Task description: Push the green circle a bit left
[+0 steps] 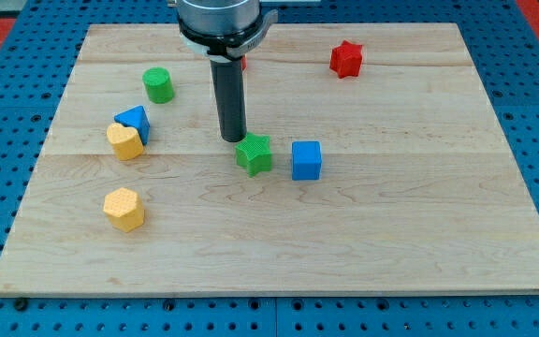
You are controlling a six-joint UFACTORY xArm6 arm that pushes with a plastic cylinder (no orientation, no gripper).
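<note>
Rod only, no gripper to open or close. Tip [233,139] down on the table [391,215], just beside the green star [254,153]. Green circle [158,85] well apart toward the view's upper left.

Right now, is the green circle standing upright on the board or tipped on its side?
Upright. The green circle shows its round flat face on top and straight sides below, standing free near the board's upper left. My tip is away from it, beside the green star.
</note>
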